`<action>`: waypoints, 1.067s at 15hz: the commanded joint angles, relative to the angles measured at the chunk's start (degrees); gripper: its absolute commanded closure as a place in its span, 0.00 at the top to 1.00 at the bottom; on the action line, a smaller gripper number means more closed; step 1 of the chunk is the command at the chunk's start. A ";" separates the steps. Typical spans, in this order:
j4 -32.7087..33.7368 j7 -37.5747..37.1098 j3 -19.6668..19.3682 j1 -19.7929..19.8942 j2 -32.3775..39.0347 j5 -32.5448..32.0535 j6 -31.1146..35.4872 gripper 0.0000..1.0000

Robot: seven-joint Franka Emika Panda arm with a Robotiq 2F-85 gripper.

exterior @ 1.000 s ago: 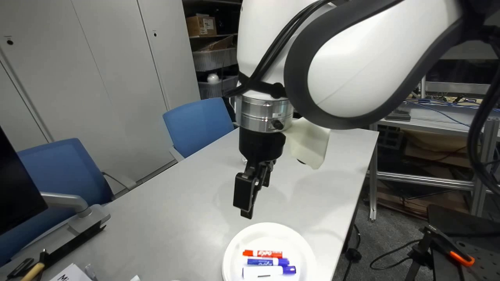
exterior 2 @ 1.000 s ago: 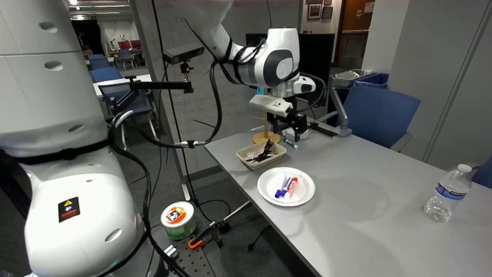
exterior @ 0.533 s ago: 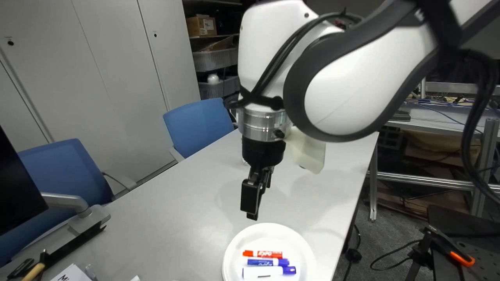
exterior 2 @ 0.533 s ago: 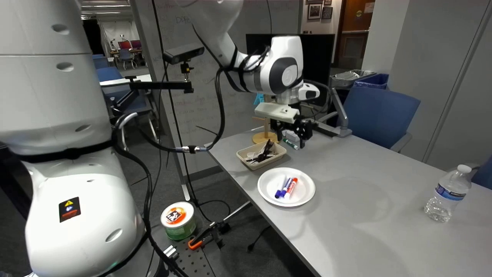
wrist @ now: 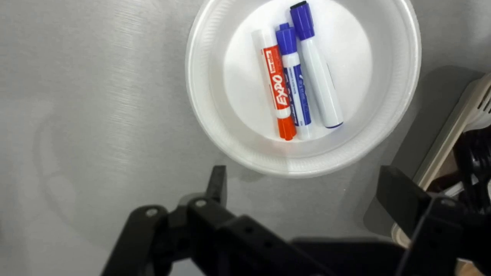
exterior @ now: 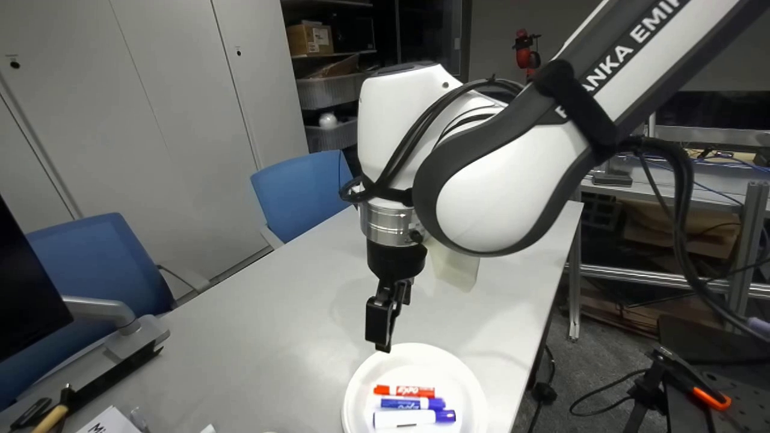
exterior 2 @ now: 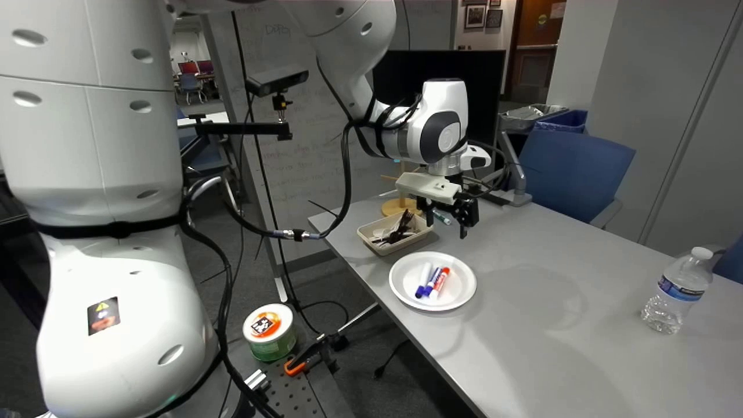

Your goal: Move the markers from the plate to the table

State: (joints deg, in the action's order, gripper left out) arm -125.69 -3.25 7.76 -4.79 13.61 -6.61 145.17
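Observation:
Three markers lie side by side in the round white plate (wrist: 197, 76): a red one (wrist: 277, 82), a blue one with white parts (wrist: 296, 90), and a white one with a blue cap (wrist: 321, 80). In both exterior views the plate (exterior: 355, 391) (exterior 2: 396, 284) stands on the pale grey table (exterior: 271, 337) (exterior 2: 551, 302). My gripper (wrist: 303, 170) is open with nothing between its fingers. It hangs above the table beside the plate's rim, on the side of the cutlery tray, in an exterior view (exterior 2: 446, 229). The markers' ends point towards it in the wrist view.
A beige tray of dark and white cutlery (exterior 2: 380, 247) stands close to the plate and under one finger in the wrist view (wrist: 437, 153). A green marker (exterior 2: 442, 218) and a wooden stand (exterior 2: 395, 207) are behind it. A water bottle (exterior 2: 676, 293) stands at the far end.
The arm has come down, and my gripper is lower and nearer the plate than a second ago. It stays open. The plate and markers have not moved.

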 commanded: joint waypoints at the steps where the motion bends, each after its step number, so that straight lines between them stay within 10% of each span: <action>1: 0.45 -0.29 -1.47 -1.29 1.73 -0.75 0.88 1.00; 16: 5.14 -2.96 -4.73 -6.69 14.91 -5.78 0.99 0.99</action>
State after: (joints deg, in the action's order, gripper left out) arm -123.97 -4.75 4.78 -9.62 24.71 -10.08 145.22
